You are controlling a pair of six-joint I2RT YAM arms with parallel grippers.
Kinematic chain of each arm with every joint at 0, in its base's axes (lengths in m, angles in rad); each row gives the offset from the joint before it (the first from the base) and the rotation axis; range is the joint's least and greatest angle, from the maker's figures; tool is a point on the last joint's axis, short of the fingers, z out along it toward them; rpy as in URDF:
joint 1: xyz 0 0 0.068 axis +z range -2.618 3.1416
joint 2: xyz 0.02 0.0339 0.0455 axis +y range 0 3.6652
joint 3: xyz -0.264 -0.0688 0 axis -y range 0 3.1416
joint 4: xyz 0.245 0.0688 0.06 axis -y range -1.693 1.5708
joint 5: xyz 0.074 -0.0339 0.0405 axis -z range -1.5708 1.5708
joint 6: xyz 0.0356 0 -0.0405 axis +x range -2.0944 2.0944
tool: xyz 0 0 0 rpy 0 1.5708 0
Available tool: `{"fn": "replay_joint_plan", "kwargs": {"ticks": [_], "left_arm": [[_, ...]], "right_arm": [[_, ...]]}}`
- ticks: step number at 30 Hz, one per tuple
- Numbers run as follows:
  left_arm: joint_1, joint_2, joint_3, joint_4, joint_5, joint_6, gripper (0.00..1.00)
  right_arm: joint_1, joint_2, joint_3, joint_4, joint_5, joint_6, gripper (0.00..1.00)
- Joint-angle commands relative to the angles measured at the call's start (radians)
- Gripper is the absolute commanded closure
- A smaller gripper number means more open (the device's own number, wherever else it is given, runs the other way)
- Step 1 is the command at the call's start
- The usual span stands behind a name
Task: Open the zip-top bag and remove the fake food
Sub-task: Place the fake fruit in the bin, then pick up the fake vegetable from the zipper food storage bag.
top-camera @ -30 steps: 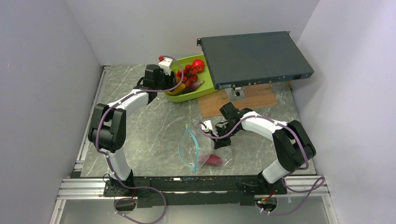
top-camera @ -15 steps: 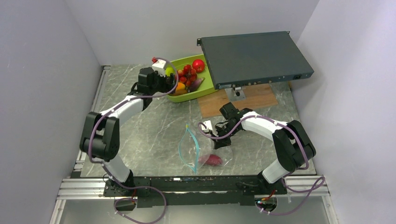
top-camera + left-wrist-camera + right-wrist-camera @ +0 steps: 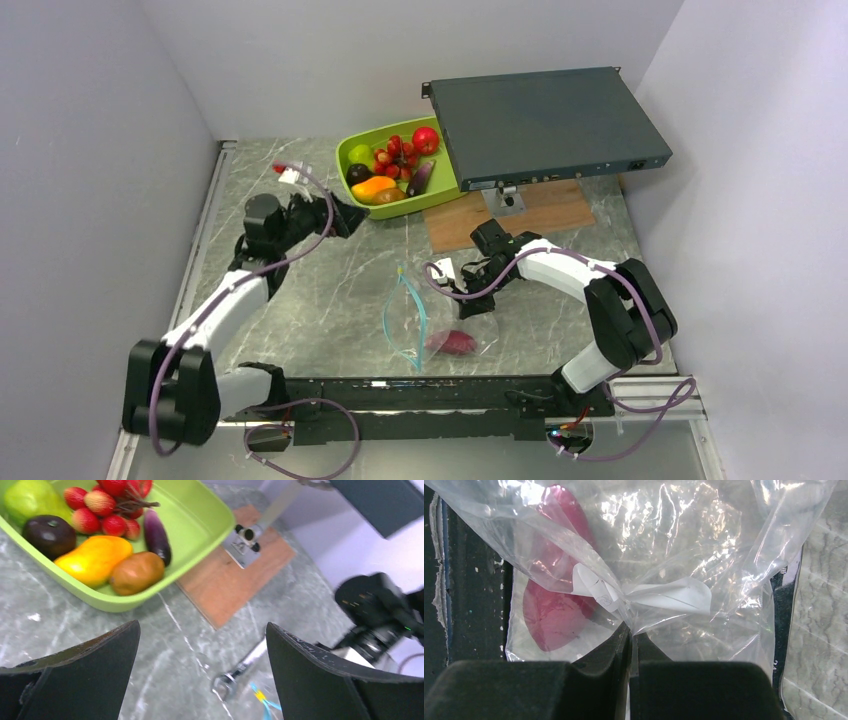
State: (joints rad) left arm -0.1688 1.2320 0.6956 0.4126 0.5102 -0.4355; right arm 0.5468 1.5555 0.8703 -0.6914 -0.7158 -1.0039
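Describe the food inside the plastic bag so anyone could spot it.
Near the table's front edge, in the middle, lies a clear bag with a blue zip. Inside it sits one dark red fruit, the only food not in the green tray at the back.

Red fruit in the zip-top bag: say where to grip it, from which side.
Probably across its narrow middle, entering from the robot's left through the gaping blue zip mouth: the red fruit lies flat near the closed end of the zip-top bag, where the right end effector pinches the film.
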Motion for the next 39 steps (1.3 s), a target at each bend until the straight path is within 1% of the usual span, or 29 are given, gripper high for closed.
{"fn": "replay_joint_plan", "kwargs": {"ticks": [1, 6, 10, 13, 17, 19, 22, 26, 28, 32, 33, 35, 37, 39], "left_arm": [[-0.003, -0.198, -0.095, -0.041, 0.104, -0.1, 0.0], [-0.004, -0.405, -0.27, -0.005, 0.18, -0.227, 0.0], [-0.006, -0.519, -0.371, -0.029, 0.199, -0.302, 0.0], [-0.008, -0.576, -0.412, -0.045, 0.204, -0.337, 0.0], [-0.027, -0.597, -0.425, -0.09, 0.206, -0.343, 0.0], [-0.057, -0.594, -0.438, -0.089, 0.199, -0.356, 0.0], [-0.13, -0.586, -0.462, -0.074, 0.161, -0.374, 0.0], [-0.243, -0.566, -0.46, -0.079, 0.066, -0.353, 0.01], [-0.28, -0.552, -0.448, -0.094, 0.039, -0.332, 0.03], [-0.319, -0.523, -0.436, -0.1, 0.019, -0.303, 0.08], [-0.327, -0.515, -0.433, -0.103, 0.016, -0.297, 0.11], [-0.34, -0.494, -0.428, -0.104, 0.019, -0.287, 0.21], [-0.356, -0.479, -0.42, -0.107, 0.037, -0.273, 0.26], [-0.378, -0.475, -0.4, -0.144, 0.045, -0.241, 0.32]], "right_arm": [[0.004, -0.037, 0.006, -0.008, -0.012, -0.026, 0.93], [0.005, -0.041, 0.005, -0.008, -0.012, -0.027, 0.93], [0.006, -0.039, 0.004, -0.005, -0.013, -0.025, 0.93], [0.006, -0.038, 0.003, -0.003, -0.01, -0.024, 0.93], [0.004, -0.039, 0.001, 0.001, -0.006, -0.021, 0.93], [0.003, -0.037, 0.001, 0.001, -0.005, -0.021, 0.93], [0.004, -0.035, 0.001, 0.001, -0.004, -0.02, 0.93], [0.004, -0.036, 0.001, 0.0, -0.007, -0.022, 0.93], [0.003, -0.036, 0.001, 0.001, -0.007, -0.022, 0.93], [0.004, -0.033, 0.001, 0.0, -0.007, -0.022, 0.93], [0.003, -0.031, 0.001, 0.0, -0.005, -0.022, 0.93], [0.004, -0.03, 0.001, 0.0, -0.004, -0.021, 0.93], [0.004, -0.029, -0.001, 0.0, -0.002, -0.021, 0.93], [0.004, -0.025, 0.0, 0.0, -0.002, -0.021, 0.94]]}}
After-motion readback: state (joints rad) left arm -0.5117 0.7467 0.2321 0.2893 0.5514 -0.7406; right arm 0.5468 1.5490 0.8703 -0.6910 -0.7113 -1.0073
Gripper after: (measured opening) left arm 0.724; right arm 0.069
